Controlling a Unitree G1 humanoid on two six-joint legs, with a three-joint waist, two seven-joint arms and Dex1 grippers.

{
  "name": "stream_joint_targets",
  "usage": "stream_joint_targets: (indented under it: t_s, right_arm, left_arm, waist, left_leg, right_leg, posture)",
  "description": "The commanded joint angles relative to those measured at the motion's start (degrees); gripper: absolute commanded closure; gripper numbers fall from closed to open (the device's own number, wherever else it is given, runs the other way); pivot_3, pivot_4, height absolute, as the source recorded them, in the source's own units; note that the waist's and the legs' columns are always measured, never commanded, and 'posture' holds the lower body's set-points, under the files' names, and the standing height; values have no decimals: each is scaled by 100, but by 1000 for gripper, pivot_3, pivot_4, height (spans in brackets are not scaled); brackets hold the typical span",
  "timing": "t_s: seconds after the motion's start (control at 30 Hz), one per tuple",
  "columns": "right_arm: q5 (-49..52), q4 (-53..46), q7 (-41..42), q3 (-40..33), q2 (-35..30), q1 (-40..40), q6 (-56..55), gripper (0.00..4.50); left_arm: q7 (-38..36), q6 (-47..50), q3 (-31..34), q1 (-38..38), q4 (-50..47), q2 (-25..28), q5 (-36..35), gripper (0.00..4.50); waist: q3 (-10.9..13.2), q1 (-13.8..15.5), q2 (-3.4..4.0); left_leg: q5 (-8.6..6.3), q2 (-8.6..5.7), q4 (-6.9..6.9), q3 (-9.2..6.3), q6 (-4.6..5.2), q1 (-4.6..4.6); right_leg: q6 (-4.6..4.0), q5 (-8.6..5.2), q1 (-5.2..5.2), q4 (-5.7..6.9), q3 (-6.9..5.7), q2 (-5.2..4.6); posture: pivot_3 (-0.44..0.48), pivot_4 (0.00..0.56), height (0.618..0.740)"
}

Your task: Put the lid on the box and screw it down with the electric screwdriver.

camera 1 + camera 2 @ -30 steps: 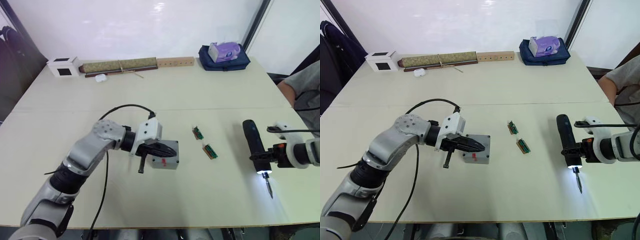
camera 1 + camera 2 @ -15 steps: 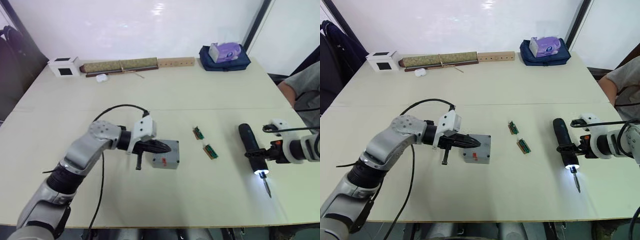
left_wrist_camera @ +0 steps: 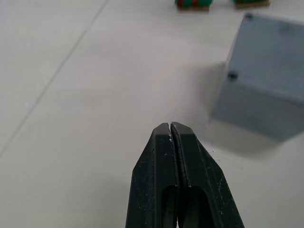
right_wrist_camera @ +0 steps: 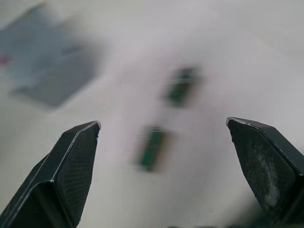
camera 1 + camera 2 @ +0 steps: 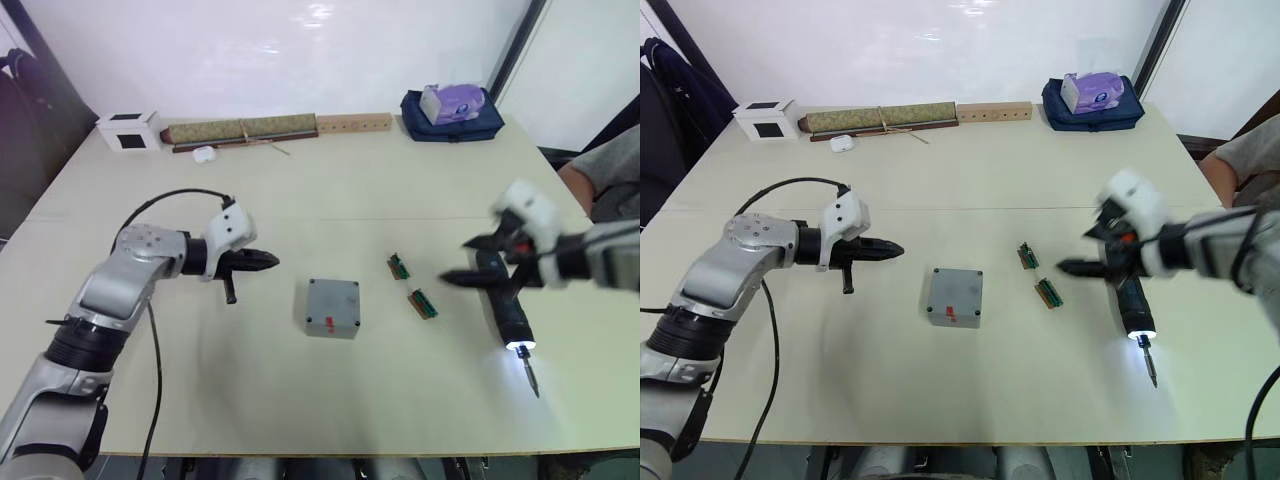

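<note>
The box (image 5: 956,296) sits mid-surface (image 5: 970,175) w/ the lid (image 5: 958,288) on top, red mark facing the near edge, contents hidden. Left pincer (image 5: 897,249) clenched, holding nothing, apart from the box on its right. Right pincer (image 5: 1092,251) released, fingers spread wide, above two green strips (image 5: 1037,274) and just beside the electric screwdriver (image 5: 1134,313), which lies flat on the surface, tip light on.
</note>
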Motion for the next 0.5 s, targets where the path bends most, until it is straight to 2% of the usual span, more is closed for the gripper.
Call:
stream_joint_targets:
  t_s: [0.03, 0.17, 0.23, 0.5]
  right_arm:
    - [42, -812, -53, 281, 358, 525, -324, 24]
    - [-329, -817, -580, 929, 1309, 860, -673, 24]
    - [-536, -725, -751, 1185, 1584, 852, -727, 24]
    - [-441, -863, -769, 1440, 2086, 788, -642, 24]
  left_arm:
    - [-51, 67, -54, 204, -264, -117, -103, 4500]
    - [94, 49, -418, 482, -511, -337, 149, 4500]
    - [219, 44, -588, 505, -544, -414, 345, 4500]
    - [301, -81, -880, 215, -384, -820, 572, 4500]
  waist:
    - [-3, -4, -9]
    - [-2, -35, -20]
    - [-2, -48, -20]
    - [-2, -29, -20]
  left_leg:
    - [0, 0, 2, 0, 0, 1]
    - [0, 1, 7, -5, 0, 4]
    - [0, 0, 8, -5, 0, 8]
    - [0, -4, 9, -15, 0, 11]
  right_leg:
    - [0, 0, 5, -4, -1, 0]
    - [5, 3, 8, -1, 1, 2]
    - [5, 3, 7, 3, 4, 4]
    - [4, 3, 8, 8, 2, 11]
  posture:
    - [0, 150, 740]
    - [0, 150, 740]
    - [0, 150, 740]
    - [0, 150, 740]
